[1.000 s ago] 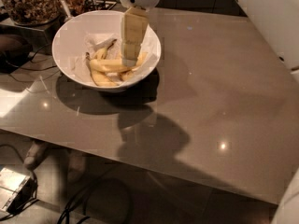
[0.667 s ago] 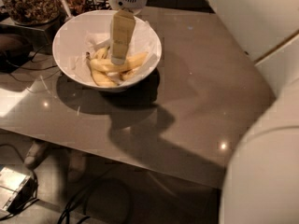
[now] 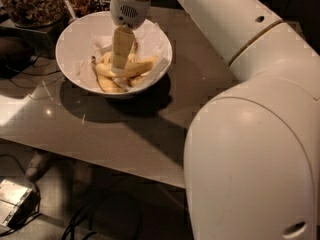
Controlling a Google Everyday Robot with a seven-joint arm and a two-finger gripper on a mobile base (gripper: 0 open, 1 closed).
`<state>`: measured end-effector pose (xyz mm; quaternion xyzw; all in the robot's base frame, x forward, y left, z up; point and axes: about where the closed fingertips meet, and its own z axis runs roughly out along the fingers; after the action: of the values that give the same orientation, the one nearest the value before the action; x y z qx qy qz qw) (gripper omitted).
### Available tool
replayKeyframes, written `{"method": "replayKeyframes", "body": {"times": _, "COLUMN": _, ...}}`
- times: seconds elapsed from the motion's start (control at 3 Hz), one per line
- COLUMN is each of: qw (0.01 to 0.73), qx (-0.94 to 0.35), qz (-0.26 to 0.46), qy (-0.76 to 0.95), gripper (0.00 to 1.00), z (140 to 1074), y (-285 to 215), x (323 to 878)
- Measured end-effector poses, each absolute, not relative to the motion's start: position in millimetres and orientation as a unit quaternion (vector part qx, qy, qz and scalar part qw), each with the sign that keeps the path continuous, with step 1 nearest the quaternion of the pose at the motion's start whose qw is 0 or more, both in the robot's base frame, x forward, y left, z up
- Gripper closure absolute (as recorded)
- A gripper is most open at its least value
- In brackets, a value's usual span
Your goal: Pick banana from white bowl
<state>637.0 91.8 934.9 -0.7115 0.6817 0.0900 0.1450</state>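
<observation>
The white bowl (image 3: 67,36) stands at the back left of the grey table, lined with crumpled white paper. Several yellow bananas lie in it. The longest banana (image 3: 136,67) lies across the middle of the pile, its dark stem to the left. My gripper (image 3: 120,70) reaches straight down into the bowl from above and its tip is just above this banana, near its middle. The gripper hides part of the bananas behind it.
A dark glass jar of nuts (image 3: 29,3) stands behind the bowl at the far left, with cables (image 3: 20,79) beside it. My large white arm (image 3: 250,134) fills the right side of the view. The table's front edge (image 3: 100,159) runs diagonally; a box (image 3: 14,203) lies on the floor.
The gripper has moved left and lower in the bowl, to just above the banana pile. My arm has swung in and now covers the right side of the view.
</observation>
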Motion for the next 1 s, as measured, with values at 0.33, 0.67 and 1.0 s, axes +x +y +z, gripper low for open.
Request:
{"method": "replayKeyframes", "body": {"times": 0.33, "qw": 0.128, "qx": -0.704, "qz": 0.106, "qy": 0.691, "gripper": 0.24, "z": 912, "y": 95, "x": 646}}
{"method": "replayKeyframes", "body": {"times": 0.67, "qw": 0.111, "qx": -0.693, "qz": 0.117, "qy": 0.702, "gripper": 0.27, "z": 890, "y": 89, "x": 648}}
{"method": "replayKeyframes", "body": {"times": 1.0, "qw": 0.093, "qx": -0.686, "qz": 0.124, "qy": 0.711, "gripper": 0.45, "z": 870, "y": 82, "x": 647}}
